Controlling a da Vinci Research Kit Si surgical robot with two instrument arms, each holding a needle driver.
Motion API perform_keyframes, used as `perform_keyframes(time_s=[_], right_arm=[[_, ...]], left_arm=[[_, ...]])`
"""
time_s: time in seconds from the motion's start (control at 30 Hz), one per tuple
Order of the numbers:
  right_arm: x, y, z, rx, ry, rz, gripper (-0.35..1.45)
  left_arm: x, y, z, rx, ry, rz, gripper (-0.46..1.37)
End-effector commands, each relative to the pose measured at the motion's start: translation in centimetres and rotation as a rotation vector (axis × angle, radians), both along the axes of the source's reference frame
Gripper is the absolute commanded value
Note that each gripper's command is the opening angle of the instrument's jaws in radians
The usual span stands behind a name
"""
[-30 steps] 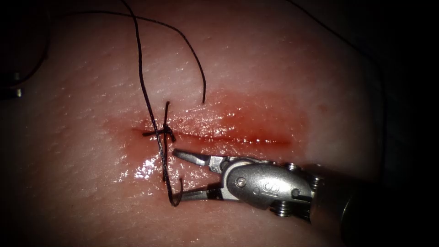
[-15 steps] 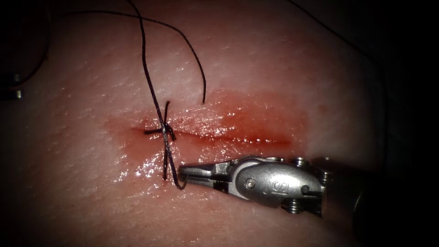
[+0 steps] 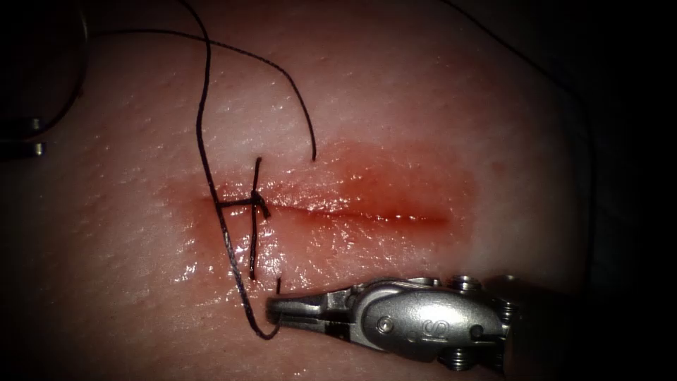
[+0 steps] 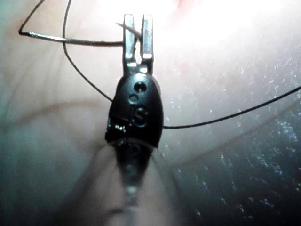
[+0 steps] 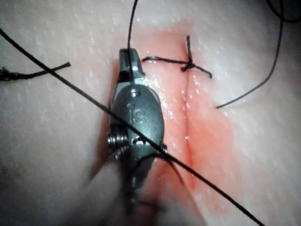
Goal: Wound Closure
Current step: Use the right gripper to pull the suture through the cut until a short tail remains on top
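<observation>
- Endoscope view: the cut [image 3: 331,212] runs crosswise over the tissue [image 3: 395,92], with red fluid [image 3: 409,187] spread along it.
- A knot [image 3: 258,203] sits at the left end of the cut, and its stitch crosses from one lip to the other.
- The right tool [image 3: 273,310] lies on the tissue between the cut and the tissue's near edge, and its tip is near the stitch's lower end.
- Its jaws are pressed together on the thread [image 3: 204,141]. From the jaws the thread loops round the tip, climbs past the left end of the cut and runs on toward the tissue's far edge.
- A thread arcs down from the far side and enters the tissue just short of the cut, right of the knot.
- Left wrist view: the left tool [image 4: 138,33] hangs above pale tissue, away from the cut.
- Its jaws stand close together, clamped on the needle [image 4: 75,40] near one end. The needle's glinting shaft runs sideways from them and is not in the tissue.
- Thread curves past this tool on both sides.
- Right wrist view: the right tool's jaws are closed on the thread, which rises straight from the tip.
- The tool lies beside the cut, with the knot just off its tip.
- One strand slants across in front of the tool's body.
- A frayed cut end of thread [image 5: 33,71] lies on bare tissue, well apart from the cut.
</observation>
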State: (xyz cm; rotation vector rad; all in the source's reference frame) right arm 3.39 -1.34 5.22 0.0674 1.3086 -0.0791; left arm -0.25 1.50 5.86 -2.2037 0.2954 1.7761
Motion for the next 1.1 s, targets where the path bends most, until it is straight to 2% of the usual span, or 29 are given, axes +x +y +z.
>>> perform_keyframes(time_s=[0.03,0.27,0.6,0.93,1.1], right_arm=[[0.02,-0.04,-0.05,0.002,0.004,-0.013,-0.35],[0.15,-0.32,-0.33,0.014,0.013,-0.113,-0.35],[0.33,-0.74,-0.47,0.053,0.013,-0.222,-0.35],[0.69,-1.09,-0.68,0.118,0.082,-0.352,-0.35],[0.94,-1.29,-0.74,0.157,0.109,-0.400,-0.35]], left_arm=[[0.00,0.00,0.00,0.000,0.001,0.002,-0.35],[-0.01,0.00,0.01,0.000,0.002,0.002,-0.35],[-0.05,0.00,0.05,-0.005,-0.002,0.006,-0.35],[-0.03,-0.02,0.09,-0.008,-0.002,0.007,-0.35],[-0.03,-0.03,0.10,-0.009,-0.002,0.008,-0.35]])
